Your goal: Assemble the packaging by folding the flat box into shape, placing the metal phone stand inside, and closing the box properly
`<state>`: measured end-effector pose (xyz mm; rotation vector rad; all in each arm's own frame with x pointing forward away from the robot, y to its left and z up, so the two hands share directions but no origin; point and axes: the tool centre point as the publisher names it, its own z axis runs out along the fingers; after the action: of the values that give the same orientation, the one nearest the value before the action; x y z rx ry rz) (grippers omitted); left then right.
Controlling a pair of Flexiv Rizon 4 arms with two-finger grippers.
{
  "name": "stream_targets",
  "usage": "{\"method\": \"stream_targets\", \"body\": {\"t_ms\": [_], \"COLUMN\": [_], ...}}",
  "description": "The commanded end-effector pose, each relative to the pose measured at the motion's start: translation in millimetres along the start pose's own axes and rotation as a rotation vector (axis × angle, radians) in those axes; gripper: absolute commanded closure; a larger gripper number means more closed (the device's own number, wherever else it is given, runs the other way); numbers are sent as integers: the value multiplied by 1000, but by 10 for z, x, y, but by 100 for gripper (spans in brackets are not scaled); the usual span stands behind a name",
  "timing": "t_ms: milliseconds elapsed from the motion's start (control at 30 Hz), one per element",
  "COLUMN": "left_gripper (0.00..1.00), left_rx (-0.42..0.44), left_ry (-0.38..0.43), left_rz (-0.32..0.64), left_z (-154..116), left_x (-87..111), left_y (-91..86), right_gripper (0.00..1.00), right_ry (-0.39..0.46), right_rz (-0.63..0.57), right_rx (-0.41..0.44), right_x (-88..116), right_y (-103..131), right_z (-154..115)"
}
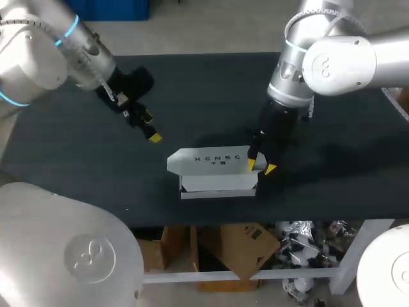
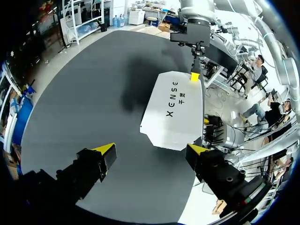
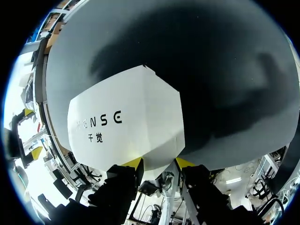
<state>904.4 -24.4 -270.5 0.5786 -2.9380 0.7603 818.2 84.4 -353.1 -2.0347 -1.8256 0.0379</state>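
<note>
- Right gripper is part open at the white box, with the end of its raised lid flap between both tips
- Left gripper stands wide open over the black table, with the box ahead of its jaws, untouched

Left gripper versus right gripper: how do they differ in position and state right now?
The left gripper hangs over bare table, apart from the white box. The right gripper is right at the box, at the lid's end on the right arm's side. The left gripper is open and empty, while whether the right gripper grips the lid cannot be told. Both have yellow tips and face the box.
</note>
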Motion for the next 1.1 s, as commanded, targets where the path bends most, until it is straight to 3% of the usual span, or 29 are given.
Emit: {"method": "stream_targets", "body": {"t_ms": [33, 267, 400, 533, 700, 900, 933, 1100], "left_gripper": [0, 0, 0, 0, 0, 0, 0, 0], "left_rx": [-36, -20, -14, -17, -42, -83, -100, -100], "left_ry": [31, 76, 88, 100, 75, 57, 14, 14], "left_rz": [-1, -80, -243, -318, -320, -408, -432, -432], "left_z": [-8, 29, 66, 103, 109, 92, 88, 88], "left_x": [-27, 32, 112, 212, 297, 290, 284, 284], "left_y": [-27, -75, -105, -113, -130, -192, -207, -207], "right_gripper": [57, 57, 57, 57, 57, 57, 57, 58], "right_ry": [6, 3, 3, 3, 4, 3, 3, 3], "right_rz": [-1, -4, -5, -4, -3, -5, -5, -4], "right_rx": [3, 0, -1, 2, 5, 4, 4, 4], "right_x": [-19, -15, -13, -16, -19, -13, -13, -20], "right_y": [4, -8, -13, -15, -22, -26, -26, -28], "right_z": [12, -11, -8, 9, 26, 25, 25, 29]}}
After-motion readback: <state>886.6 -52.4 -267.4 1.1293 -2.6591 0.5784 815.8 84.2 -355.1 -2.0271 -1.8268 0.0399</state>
